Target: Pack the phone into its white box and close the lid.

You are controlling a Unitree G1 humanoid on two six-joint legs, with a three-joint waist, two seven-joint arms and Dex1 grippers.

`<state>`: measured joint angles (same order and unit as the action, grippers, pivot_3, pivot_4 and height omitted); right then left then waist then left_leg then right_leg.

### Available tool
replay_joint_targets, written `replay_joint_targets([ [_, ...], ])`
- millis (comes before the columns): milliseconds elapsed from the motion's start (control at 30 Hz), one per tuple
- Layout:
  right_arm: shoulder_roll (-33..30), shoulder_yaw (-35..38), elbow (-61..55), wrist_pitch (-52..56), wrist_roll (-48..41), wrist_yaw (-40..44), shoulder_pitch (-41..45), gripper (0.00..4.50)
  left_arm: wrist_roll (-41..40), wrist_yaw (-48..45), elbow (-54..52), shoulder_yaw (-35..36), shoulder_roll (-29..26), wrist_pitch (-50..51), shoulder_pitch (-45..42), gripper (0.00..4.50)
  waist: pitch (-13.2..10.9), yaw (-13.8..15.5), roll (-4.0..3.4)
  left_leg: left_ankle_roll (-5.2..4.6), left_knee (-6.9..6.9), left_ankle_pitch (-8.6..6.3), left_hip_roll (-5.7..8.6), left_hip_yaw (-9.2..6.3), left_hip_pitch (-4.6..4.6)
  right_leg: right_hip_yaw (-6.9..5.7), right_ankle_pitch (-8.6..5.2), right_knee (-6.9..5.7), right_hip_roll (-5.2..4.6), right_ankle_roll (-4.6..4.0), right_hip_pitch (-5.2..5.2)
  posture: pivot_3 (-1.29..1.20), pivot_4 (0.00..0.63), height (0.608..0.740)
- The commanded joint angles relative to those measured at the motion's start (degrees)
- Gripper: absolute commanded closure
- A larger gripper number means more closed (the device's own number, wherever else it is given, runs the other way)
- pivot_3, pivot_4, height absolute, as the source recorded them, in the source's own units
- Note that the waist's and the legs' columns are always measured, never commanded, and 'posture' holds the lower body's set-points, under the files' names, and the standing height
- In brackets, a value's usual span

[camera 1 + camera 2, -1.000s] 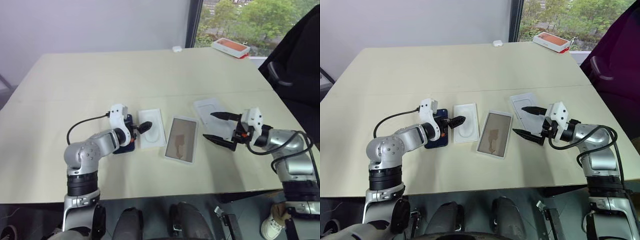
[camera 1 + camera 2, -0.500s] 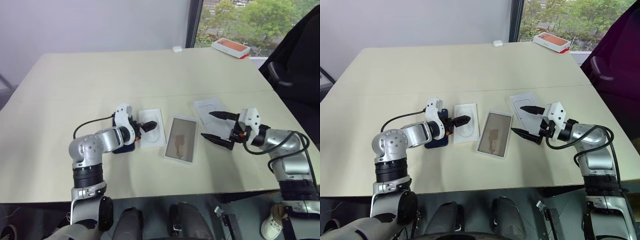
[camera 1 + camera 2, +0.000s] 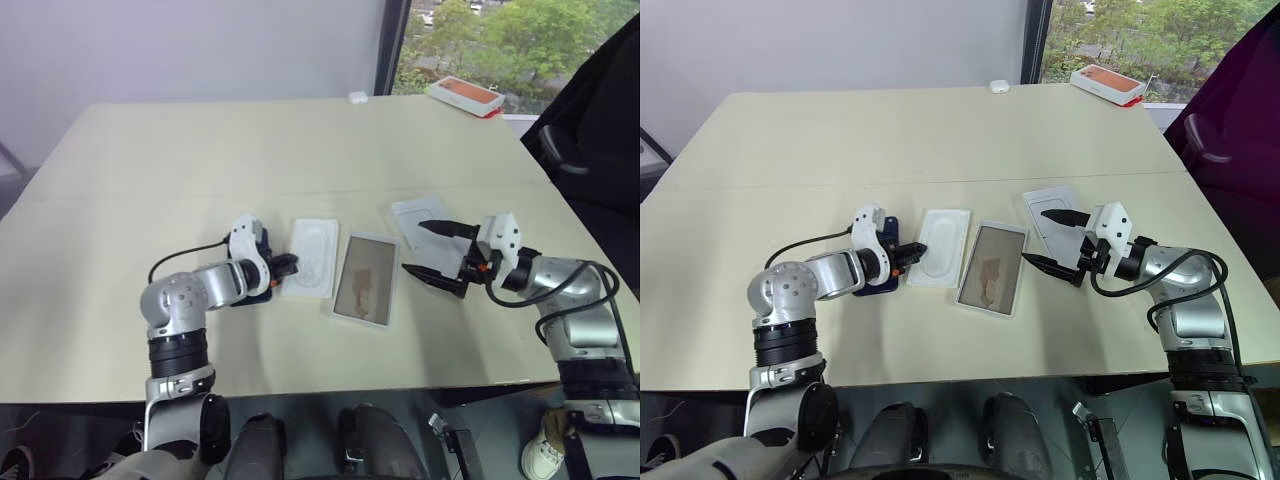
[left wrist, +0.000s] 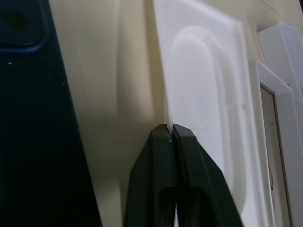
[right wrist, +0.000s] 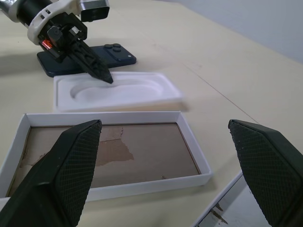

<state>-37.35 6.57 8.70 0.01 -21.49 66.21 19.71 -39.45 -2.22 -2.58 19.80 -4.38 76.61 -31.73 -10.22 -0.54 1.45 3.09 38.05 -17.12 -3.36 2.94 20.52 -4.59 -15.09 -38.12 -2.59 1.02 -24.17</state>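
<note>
Right wrist view: left hand [image 5: 102, 75] pinches the insert [image 5: 118, 92]; phone [image 5: 87, 59] lies parallel behind; right hand [image 3: 1053, 242] wide.

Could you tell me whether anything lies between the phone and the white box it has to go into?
Yes. The thin white insert lies on the table between the phone and the white box; the left end effector is shut on the insert's edge.

On the table [image 3: 840, 140]: one phone [image 3: 880, 272], one white box [image 3: 991, 281], one lid [image 3: 1050, 212], one insert [image 3: 942, 247] (oval recess), one orange-topped box [image 3: 1108, 83], one small white object [image 3: 998, 87]. Two grippers: left [image 3: 917, 251], right [image 3: 1047, 241].
</note>
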Motion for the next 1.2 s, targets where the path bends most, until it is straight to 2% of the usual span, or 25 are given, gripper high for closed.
replay_joint_targets([
  [33, -0.4, 0.7, -0.9, -1.1, -0.4, -0.2, 1.0, 0.0, -0.8, 0.7, -0.3, 2.6, 0.3, 0.7, -0.4, 4.45, 0.0, -0.1, 0.04, 0.0, 0.0, 0.0, 0.0, 0.0, 0.0, 0.0, 0.0, 0.0, 0.0, 0.0, 0.0, 0.0, 0.15, 0.74],
  [167, -0.6, 0.8, -0.3, -1.2, -0.2, -0.2, 1.2, 0.0, -4.8, 2.2, 1.6, 11.3, 2.6, 2.4, -2.2, 4.45, -0.1, -0.1, 0.13, -0.01, -0.02, -0.01, -0.01, -0.01, -0.02, 0.0, -0.02, 0.0, 0.01, 0.04, 0.0, 0.0, 0.15, 0.74],
  [300, -0.7, 0.7, -0.1, -1.4, 0.0, -0.2, 1.3, 0.0, -6.4, 2.4, 1.9, 13.2, 3.5, 4.2, -2.7, 4.45, -0.1, -0.1, 0.18, -0.01, -0.03, 0.0, -0.01, -0.05, 0.0, -0.06, -0.03, 0.01, 0.02, 0.06, -0.01, 0.0, 0.15, 0.74],
  [400, -0.6, 0.6, -0.8, -1.0, -0.2, -0.1, 1.1, 0.0, -6.5, 2.3, 0.7, 12.8, 3.2, 4.4, -2.6, 4.45, -0.1, 0.0, 0.2, 0.04, -0.04, 0.02, 0.01, -0.04, 0.04, -0.05, -0.01, 0.06, -0.02, 0.04, 0.0, 0.0, 0.15, 0.74],
  [467, -1.0, 0.2, -2.9, 0.8, -1.2, 0.7, 0.1, 0.0, -5.6, 0.7, -1.1, 10.4, 0.2, 4.2, -2.3, 4.45, -0.2, 0.0, 0.24, 0.08, -0.04, 0.04, 0.03, -0.04, 0.05, -0.05, 0.0, 0.06, -0.05, 0.03, -0.01, 0.0, 0.15, 0.74],
  [633, -0.7, -1.8, -10.0, 7.1, -3.1, 0.8, -2.0, 0.0, -7.1, -2.2, -1.6, 10.5, -5.4, 4.1, -4.6, 4.45, -0.3, -0.1, 0.35, 0.27, -0.13, 0.14, -0.05, -0.1, 0.02, -0.06, 0.0, 0.05, 0.0, 0.02, -0.05, 0.0, 0.15, 0.74],
  [767, -1.7, -3.7, -14.8, 9.3, -2.6, 1.6, -4.9, 0.0, -7.6, -3.1, -2.3, 10.2, -6.8, 5.0, -5.1, 4.45, -0.3, 0.1, 0.36, 0.26, -0.15, 0.14, -0.03, -0.12, 0.05, -0.1, 0.0, 0.06, -0.03, 0.02, -0.05, 0.0, 0.15, 0.74],
  [867, -1.5, -4.6, -19.1, 15.4, -5.3, 0.4, -5.9, 0.0, -8.3, -3.2, -2.7, 10.8, -7.2, 5.8, -5.6, 4.45, -0.3, 0.1, 0.41, 0.26, -0.14, 0.14, 0.04, -0.16, 0.1, -0.08, 0.0, 0.11, -0.12, 0.04, -0.05, 0.0, 0.15, 0.74],
  [1000, -0.3, -12.2, -23.4, 19.9, 1.1, -5.1, -8.9, 0.0, -8.4, -4.2, -2.7, 11.0, -9.0, 4.7, -6.1, 4.45, -0.4, -0.1, 0.56, 0.17, -0.14, 0.08, 0.06, -0.23, 0.08, -0.07, 0.01, 0.13, -0.11, 0.11, -0.05, 0.0, 0.15, 0.74],
  [1200, 0.7, -14.9, -26.7, 23.1, 2.3, -9.0, -10.3, 0.0, -8.4, -5.2, -2.2, 10.5, -10.8, 3.8, -5.5, 4.45, -0.5, 0.0, 0.55, 0.18, -0.15, 0.09, -0.01, -0.25, 0.12, -0.08, 0.01, 0.11, -0.08, 0.11, -0.11, 0.0, 0.15, 0.74],
])
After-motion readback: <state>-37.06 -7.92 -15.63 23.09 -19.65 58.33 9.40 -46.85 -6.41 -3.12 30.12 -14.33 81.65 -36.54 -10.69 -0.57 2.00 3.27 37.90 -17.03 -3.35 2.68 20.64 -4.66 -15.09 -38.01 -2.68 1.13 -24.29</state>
